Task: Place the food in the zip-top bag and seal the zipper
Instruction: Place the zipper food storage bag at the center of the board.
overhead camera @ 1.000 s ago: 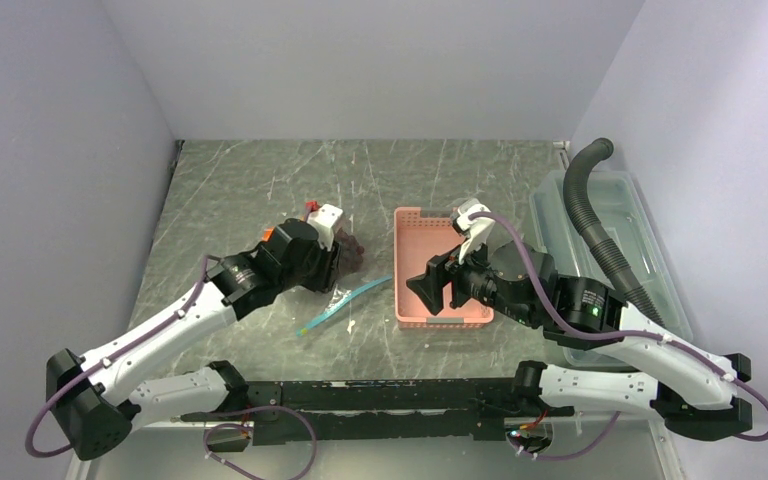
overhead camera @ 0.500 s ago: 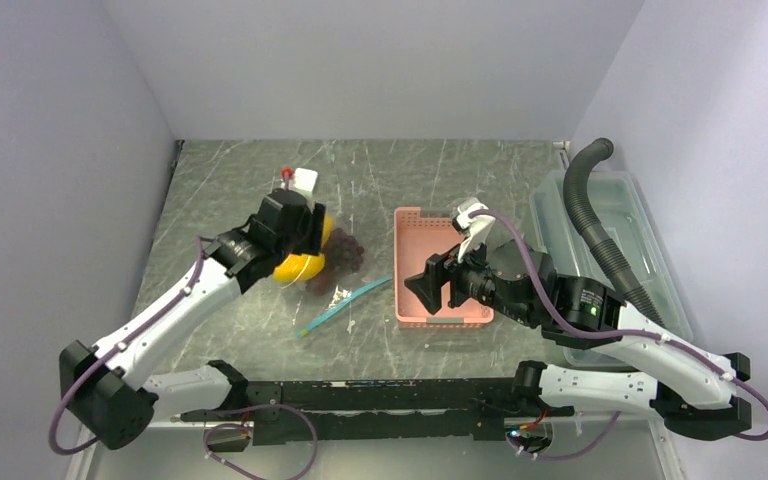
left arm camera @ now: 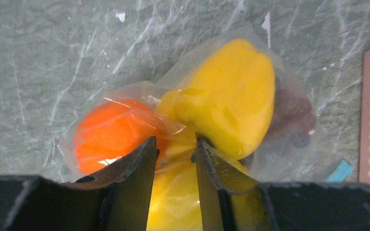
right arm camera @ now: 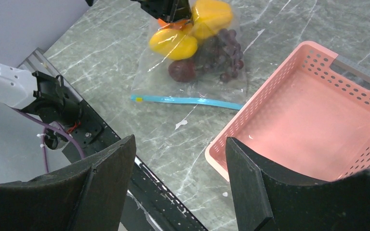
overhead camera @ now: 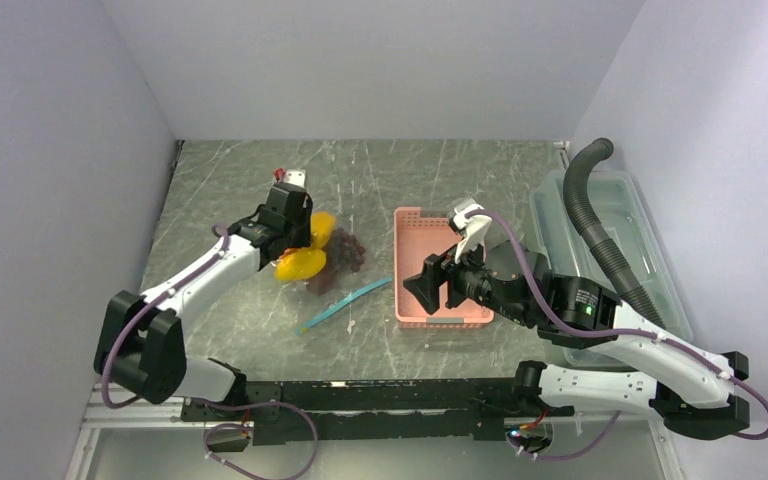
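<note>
The clear zip-top bag (overhead camera: 332, 265) lies on the table left of the pink basket. Its teal zipper (right arm camera: 188, 100) points toward the front. Inside it are the food pieces: two yellow pieces (left arm camera: 236, 96), an orange fruit (left arm camera: 111, 134) and dark grapes (right arm camera: 224, 53). My left gripper (left arm camera: 176, 142) is at the bag's far closed end. Its jaws are closing on the film, with a yellow piece bulging between them. My right gripper (right arm camera: 180, 139) hangs open and holds nothing, above the basket's left side.
The pink perforated basket (overhead camera: 405, 215) stands right of the bag and holds nothing. A rigid clear bin (overhead camera: 550, 215) with a grey ribbed hose (overhead camera: 590, 210) in it sits at the far right. The arms' base rail (overhead camera: 380, 395) runs along the near edge.
My left gripper drew back toward the far left, opened, then began closing on the bag's closed end, uncovering the yellow pieces. The right gripper has barely moved.
</note>
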Controlling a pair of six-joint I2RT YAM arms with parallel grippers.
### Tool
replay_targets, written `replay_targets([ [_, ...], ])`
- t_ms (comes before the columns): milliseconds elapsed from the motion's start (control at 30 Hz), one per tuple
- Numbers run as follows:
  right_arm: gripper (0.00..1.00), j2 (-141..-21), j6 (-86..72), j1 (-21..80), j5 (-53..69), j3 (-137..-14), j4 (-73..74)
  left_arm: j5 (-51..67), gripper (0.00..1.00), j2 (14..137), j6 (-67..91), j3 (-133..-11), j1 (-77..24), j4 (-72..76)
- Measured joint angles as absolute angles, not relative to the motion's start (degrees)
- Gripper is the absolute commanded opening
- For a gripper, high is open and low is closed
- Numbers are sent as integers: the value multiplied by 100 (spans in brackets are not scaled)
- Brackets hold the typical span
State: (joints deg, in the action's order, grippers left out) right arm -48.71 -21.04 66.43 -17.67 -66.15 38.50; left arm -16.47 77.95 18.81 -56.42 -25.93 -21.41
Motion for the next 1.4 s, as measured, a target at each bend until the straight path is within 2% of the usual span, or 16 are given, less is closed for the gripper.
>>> replay_targets([
  [533,73,-4945,-2108,6608,-1745,-6442,3785,-2174,37,8274,2536,-5035,-2530,-1780],
  [767,73,-4974,-2106,6600,-1747,-6442,3758,-2021,42,7920,2453,-5094,-2530,-2178],
  [1100,75,-5017,-2102,6582,-1778,-6442,3752,-1872,54,6932,2051,-5887,-2530,-2895],
  [1200,75,-5092,-2099,6582,-1883,-6442,3752,-1737,62,6753,1903,-6001,-2530,-3030],
  [1333,77,-5251,-2062,6558,-2108,-6445,3756,-1396,83,6545,1656,-6071,-2530,-3242],
  [1400,77,-5341,-2036,6517,-2228,-6460,3769,-1247,99,6440,1553,-6093,-2530,-3319],
])
